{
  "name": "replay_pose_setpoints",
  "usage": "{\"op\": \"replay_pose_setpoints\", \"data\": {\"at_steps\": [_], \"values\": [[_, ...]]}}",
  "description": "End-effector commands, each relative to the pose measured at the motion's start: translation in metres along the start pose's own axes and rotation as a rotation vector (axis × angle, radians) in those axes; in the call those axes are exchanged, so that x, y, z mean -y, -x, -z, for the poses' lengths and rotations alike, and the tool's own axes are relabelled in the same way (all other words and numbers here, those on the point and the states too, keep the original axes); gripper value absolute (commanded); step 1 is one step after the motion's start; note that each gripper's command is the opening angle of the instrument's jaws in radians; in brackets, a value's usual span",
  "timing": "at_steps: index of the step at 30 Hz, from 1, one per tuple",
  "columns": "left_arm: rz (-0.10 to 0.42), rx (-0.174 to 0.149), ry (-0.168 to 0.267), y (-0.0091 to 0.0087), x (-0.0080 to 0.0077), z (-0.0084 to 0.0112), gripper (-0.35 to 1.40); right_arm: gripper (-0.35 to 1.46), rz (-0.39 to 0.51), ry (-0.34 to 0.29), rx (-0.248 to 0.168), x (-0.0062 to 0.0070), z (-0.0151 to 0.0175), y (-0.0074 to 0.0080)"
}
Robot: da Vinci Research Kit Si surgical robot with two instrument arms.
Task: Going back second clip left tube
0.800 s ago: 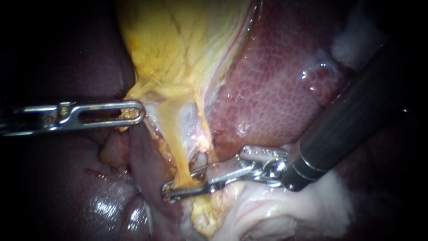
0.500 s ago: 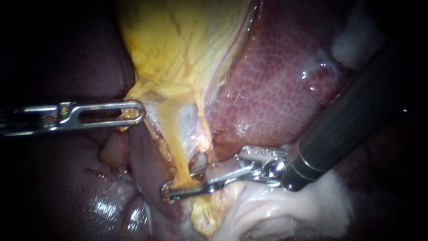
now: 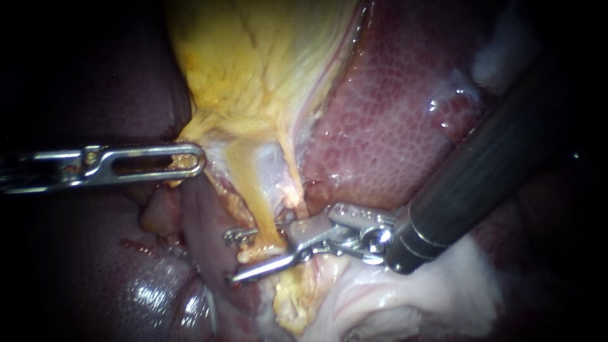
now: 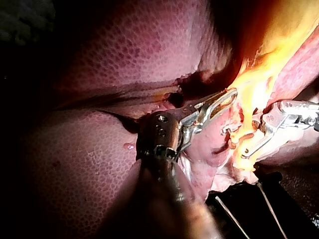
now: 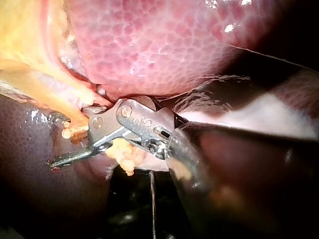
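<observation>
The right instrument's (image 3: 231,256) jaws stand spread with the left tube (image 3: 251,196) between them, ungripped, which permits withdrawal. The left instrument's (image 3: 196,158) jaws pinch the gallbladder (image 3: 253,69), probably to hold the tube taut.

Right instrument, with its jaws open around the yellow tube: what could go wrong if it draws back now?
1. The tube lies between the open jaws of the right instrument; drawn back askew, a jaw tip could hook or tear it.
2. The left instrument grips the gallbladder and seems to hold it taut; if that grip slips, the tube may sag against the jaws.
</observation>
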Motion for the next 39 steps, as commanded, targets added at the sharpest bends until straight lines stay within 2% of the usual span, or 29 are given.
{"op": "replay_pose_setpoints", "data": {"at_steps": [1, 7, 13, 19, 23, 27, 32, 36, 39], "values": [[0.000, 0.000, -0.001, 0.0000, 0.0000, 0.0000, -0.35, 0.60, -0.001, 0.003, -0.001, 0.0000, 0.0002, -0.0001], [-0.001, -0.001, -0.001, -0.0001, 0.0000, 0.0000, -0.35, 0.60, 0.004, -0.004, -0.001, 0.0000, 0.0018, 0.0002], [-0.001, -0.001, -0.002, -0.0001, 0.0000, 0.0002, -0.35, 0.60, 0.001, -0.020, 0.006, 0.0010, 0.0048, 0.0003], [-0.001, -0.001, -0.001, -0.0002, 0.0000, 0.0002, -0.35, 0.60, 0.012, -0.024, 0.008, 0.0025, 0.0095, -0.0008], [-0.001, 0.000, -0.001, -0.0002, 0.0000, 0.0002, -0.35, 0.60, 0.045, -0.006, 0.002, 0.0035, 0.0131, -0.0025], [-0.002, 0.000, -0.001, -0.0003, 0.0000, 0.0000, -0.35, 0.60, 0.090, 0.018, -0.001, 0.0045, 0.0161, -0.0051], [-0.004, -0.003, -0.006, -0.0007, -0.0001, -0.0004, -0.35, 0.60, 0.137, 0.037, -0.025, 0.0059, 0.0189, -0.0085], [-0.006, -0.004, -0.009, -0.0011, -0.0001, -0.0010, -0.35, 0.60, 0.151, 0.053, -0.019, 0.0069, 0.0202, -0.0099], [-0.004, -0.007, -0.011, -0.0017, -0.0002, -0.0019, -0.35, 0.60, 0.151, 0.052, -0.017, 0.0072, 0.0205, -0.0101]]}}
